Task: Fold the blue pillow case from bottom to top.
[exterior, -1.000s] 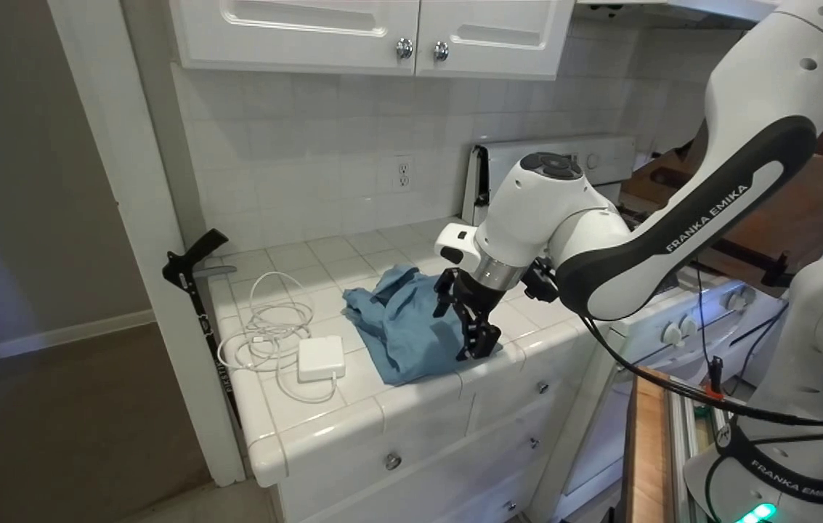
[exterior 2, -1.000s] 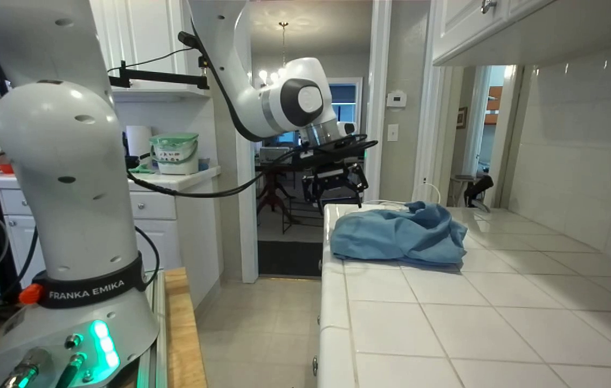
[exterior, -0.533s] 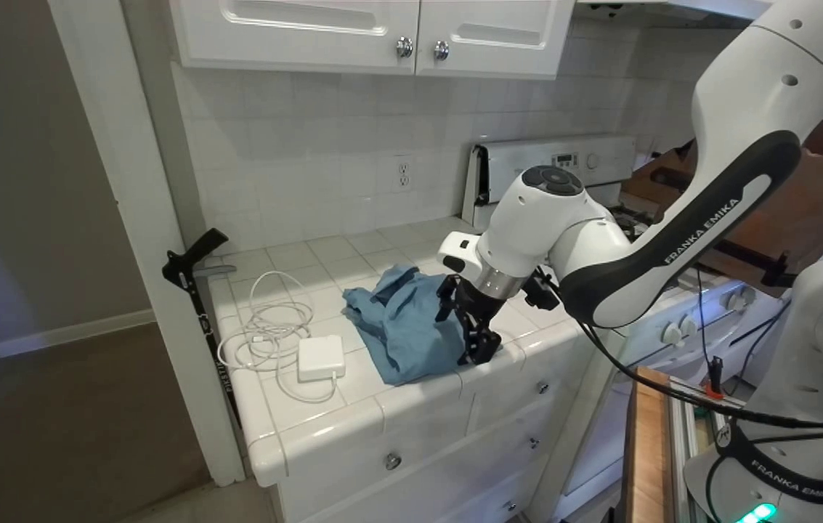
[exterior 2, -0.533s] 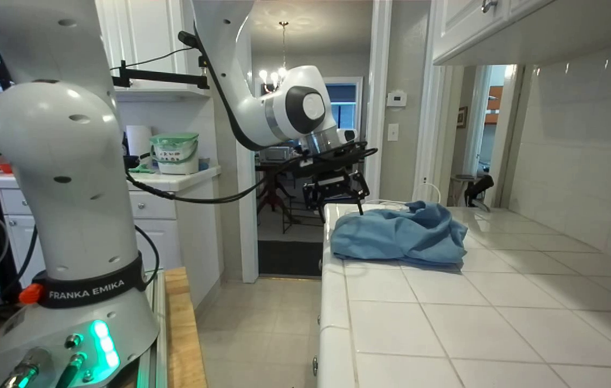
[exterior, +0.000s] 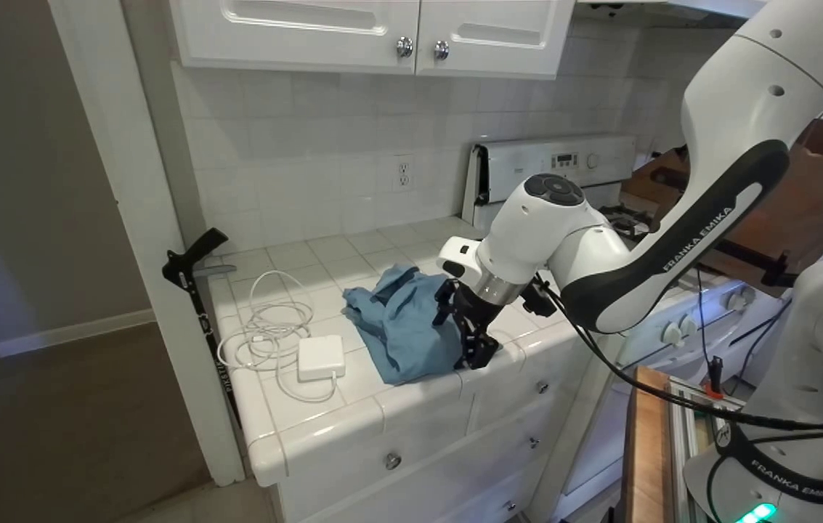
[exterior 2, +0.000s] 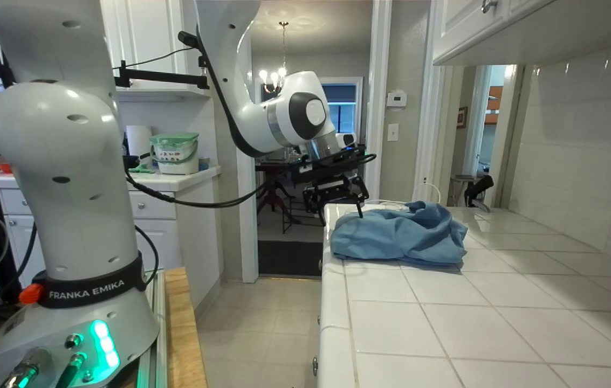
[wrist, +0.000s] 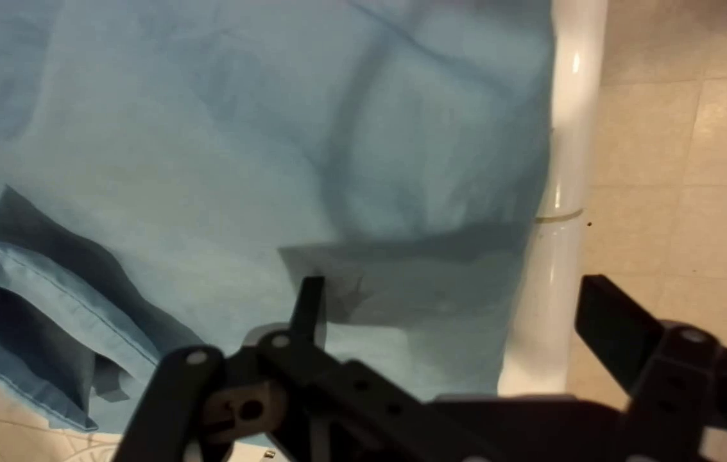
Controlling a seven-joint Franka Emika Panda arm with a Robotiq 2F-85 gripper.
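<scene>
1. A green-lidded tub (exterior 2: 178, 163) stands on a farther counter (exterior 2: 186, 180); I can't make out its contents.
2. The blue pillow case (exterior: 411, 330) lies rumpled on the tabletop (exterior 2: 478, 334), along its edge.
3. My arm (exterior: 694, 232) is bent, pincer (wrist: 455, 298) angled down, jaws wide apart: one over the pillow case, one past that edge.

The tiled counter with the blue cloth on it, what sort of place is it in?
Most likely a home kitchen: a stove stands beside that tiled counter, and white cupboards hang above it.
</scene>
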